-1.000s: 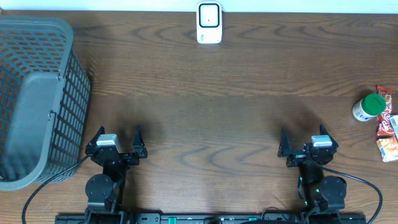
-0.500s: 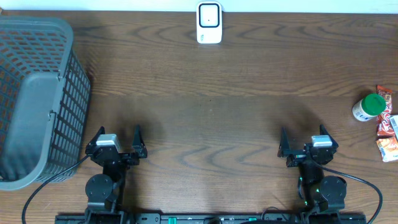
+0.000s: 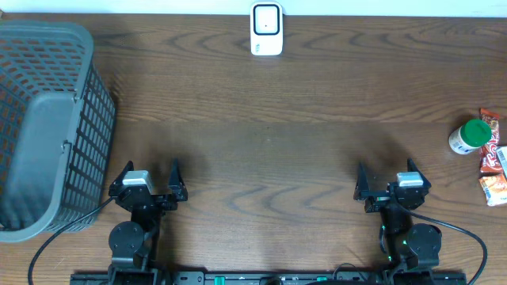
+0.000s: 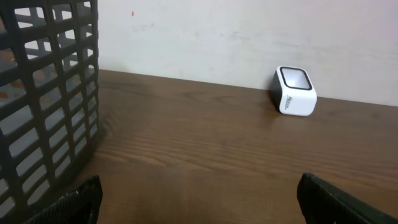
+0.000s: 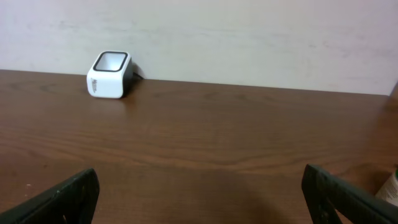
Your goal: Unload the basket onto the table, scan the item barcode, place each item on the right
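At the far edge, centre: small white box-shaped barcode scanner with a dark window (image 3: 267, 29). Right edge of the brown wooden table (image 3: 261, 119): white plastic bottle with a green lid (image 3: 470, 136), lying just beside red-orange foil snack packets (image 3: 493, 162). Grey plastic mesh basket (image 3: 47, 119) sits left. Left gripper (image 3: 151, 169) and right gripper (image 3: 386, 168) sit at the near edge, jaws spread wide, nothing between them, well apart from the items.

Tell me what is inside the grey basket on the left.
Nothing shows inside the basket: from overhead its solid grey floor looks bare. The basket's far-left part runs out of frame, so that strip cannot be checked.
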